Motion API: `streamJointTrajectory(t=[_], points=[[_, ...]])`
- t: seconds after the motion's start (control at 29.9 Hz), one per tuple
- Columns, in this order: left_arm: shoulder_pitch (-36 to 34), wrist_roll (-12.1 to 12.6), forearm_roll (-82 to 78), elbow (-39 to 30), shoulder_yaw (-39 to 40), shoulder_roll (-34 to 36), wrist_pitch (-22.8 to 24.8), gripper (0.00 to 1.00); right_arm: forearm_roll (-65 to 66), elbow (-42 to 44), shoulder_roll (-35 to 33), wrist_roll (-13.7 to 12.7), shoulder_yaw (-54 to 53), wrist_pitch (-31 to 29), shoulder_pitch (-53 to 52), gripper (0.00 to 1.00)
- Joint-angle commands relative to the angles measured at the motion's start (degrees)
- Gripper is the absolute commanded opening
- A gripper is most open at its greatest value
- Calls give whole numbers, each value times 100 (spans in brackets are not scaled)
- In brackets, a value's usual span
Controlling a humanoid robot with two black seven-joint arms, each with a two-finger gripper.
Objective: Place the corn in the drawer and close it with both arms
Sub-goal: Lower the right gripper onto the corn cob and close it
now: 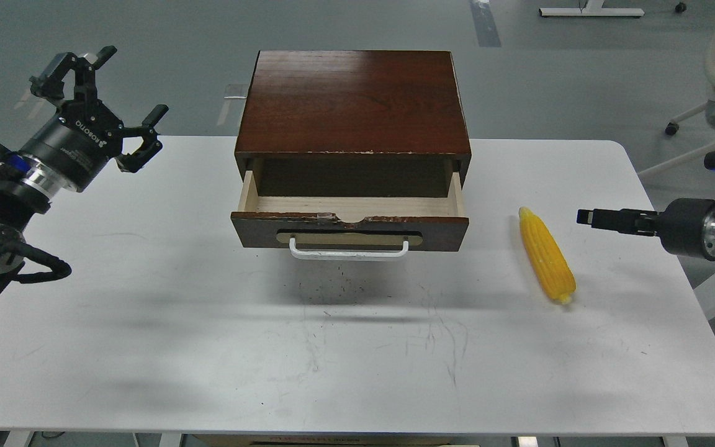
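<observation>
The yellow corn (547, 254) lies on the white table (146, 347), right of the cabinet, pointed end away from me. The dark brown drawer (258, 231) stands pulled open, its pale inside empty, its white handle (348, 251) facing me. My left gripper (134, 81) is open and empty, raised over the table's far left corner, well left of the cabinet. My right gripper (586, 217) comes in slanting down from the right edge, pointing left, a short way right of the corn's tip and apart from it; it shows edge-on, so its fingers cannot be told apart.
The dark wooden cabinet (351, 102) holding the drawer stands at the table's back middle. Chair and desk legs (680, 118) stand on the grey floor beyond the table's right side.
</observation>
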State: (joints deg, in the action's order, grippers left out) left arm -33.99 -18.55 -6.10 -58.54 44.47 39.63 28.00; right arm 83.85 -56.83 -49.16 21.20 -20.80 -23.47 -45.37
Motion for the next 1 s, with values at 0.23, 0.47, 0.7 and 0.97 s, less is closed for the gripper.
streamJointTrajectory(t=[0.23, 0.47, 0.7, 0.97], points=[[-11, 0, -6, 1, 1, -26, 0, 100, 9, 787, 801, -1, 427, 44, -191, 100], [-11, 0, -6, 1, 1, -17, 0, 100, 9, 1113, 1294, -10, 823, 193, -323, 100], [-11, 0, 3, 1, 1, 9, 0, 100, 9, 1245, 1470, -10, 885, 202, -306, 100], [-11, 0, 3, 1, 1, 18, 0, 100, 0, 1350, 1576, -10, 1096, 202, -288, 96]])
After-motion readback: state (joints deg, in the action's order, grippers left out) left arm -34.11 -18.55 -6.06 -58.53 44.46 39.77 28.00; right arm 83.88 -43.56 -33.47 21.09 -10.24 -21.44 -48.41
